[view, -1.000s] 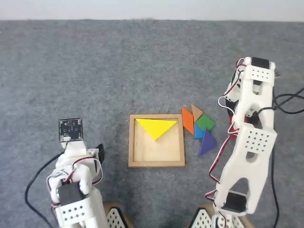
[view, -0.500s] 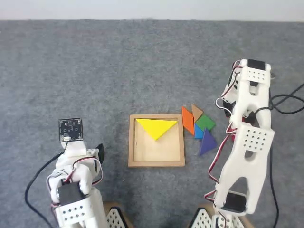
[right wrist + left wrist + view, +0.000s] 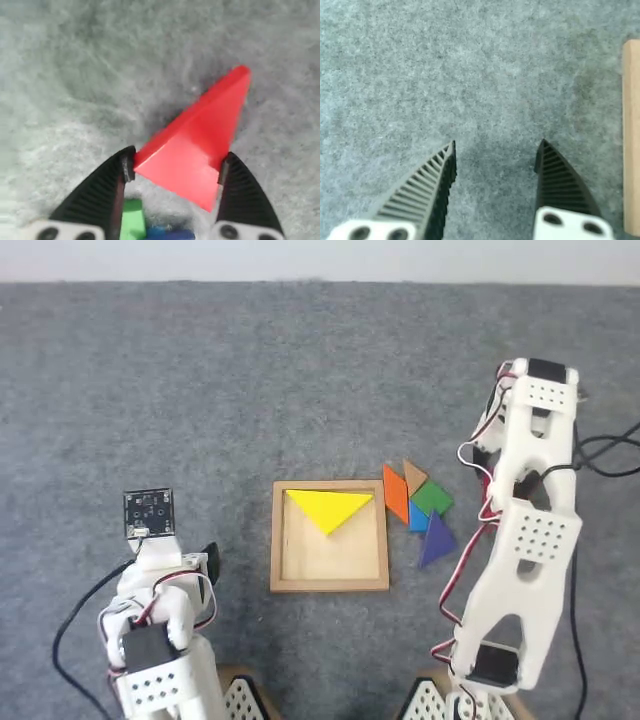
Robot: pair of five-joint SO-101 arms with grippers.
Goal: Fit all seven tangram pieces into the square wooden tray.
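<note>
While the left arm [image 3: 155,640] sits folded at the near left corner of the grey carpet [image 3: 200,370], the left gripper [image 3: 495,150] hangs low over the carpet with its ribbed black fingers [image 3: 437,175] spread wide apart. In the left wrist view, one pale side of the square wooden tray [image 3: 631,140] lies just beyond one fingertip, not touching it.

From the high view, the tray [image 3: 277,540] lies flat at the middle of the carpet. A large yellow wooden triangle [image 3: 328,508] lies inside it, its long side against the far wall and its point toward the tray's middle.

Just right of the tray, five loose pieces cluster together, touching one another: an orange parallelogram [image 3: 396,494] nearest the tray, a small brown triangle [image 3: 413,476] at the far end, a green piece [image 3: 432,498], a small blue triangle [image 3: 417,517] and a purple triangle [image 3: 436,540] at the near end.

Right of the cluster, the white right arm [image 3: 525,530] stretches out over the carpet. The right gripper [image 3: 178,157] is closed on a red wooden triangle [image 3: 197,145], one black finger pressed against each side, the piece tilted with its far corner pointing away. I cannot tell whether that corner touches the carpet.
</note>
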